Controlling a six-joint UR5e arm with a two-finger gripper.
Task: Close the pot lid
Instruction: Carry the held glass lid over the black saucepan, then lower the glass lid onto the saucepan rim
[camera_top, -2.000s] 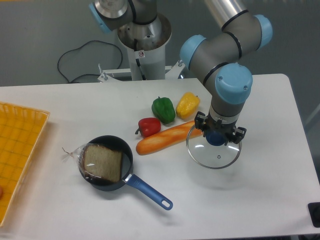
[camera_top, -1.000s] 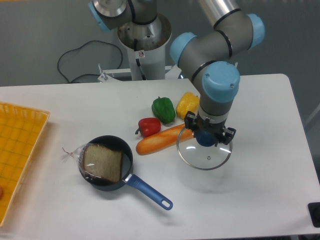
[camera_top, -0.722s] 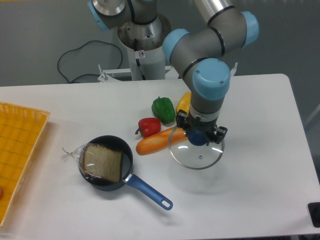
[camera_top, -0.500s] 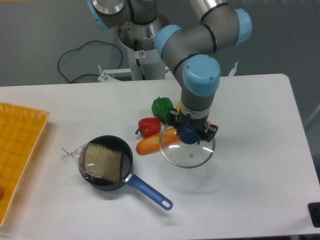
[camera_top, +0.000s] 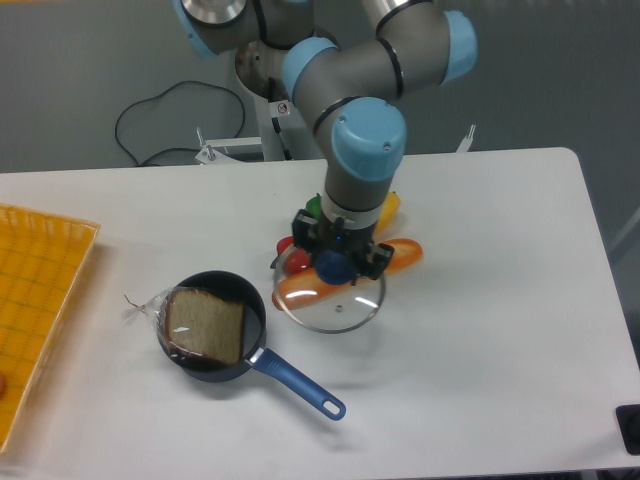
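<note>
Lid (camera_top: 330, 300) hung above the white table (camera_top: 500, 330), carried level by its blue knob, which sat clamped between the 2 fingers of the gripper (camera_top: 334, 266); jaws about half open, closed on the knob. Glass disc with metal rim, small vent hole visible near its front edge. Lid was to the right of the pot (camera_top: 212, 325), apart from it, its left rim near but not over the pot's right rim. Through and around the glass showed an orange carrot-shaped item (camera_top: 400, 252), lying under the lid and sticking out to the right. Red pepper (camera_top: 296, 259) was partly hidden behind the gripper's side nearer the pot; only slivers of the green pepper (camera_top: 314, 206) and yellow pepper (camera_top: 392, 206) showed behind the arm's wrist. Pot sat on the table left of centre, open, dark, with its blue handle (camera_top: 300, 382) pointing toward the lower right. Inside the pot lay a square slice of brown bread in clear plastic wrap (camera_top: 204, 324), with the wrap's twisted end trailing over the left rim. Yellow mesh basket (camera_top: 35, 300) sat at the far left edge of the table, cut off by the frame. Black cable (camera_top: 150, 115) looped on the floor behind the table, near the arm's base. Only 1 view available.
</note>
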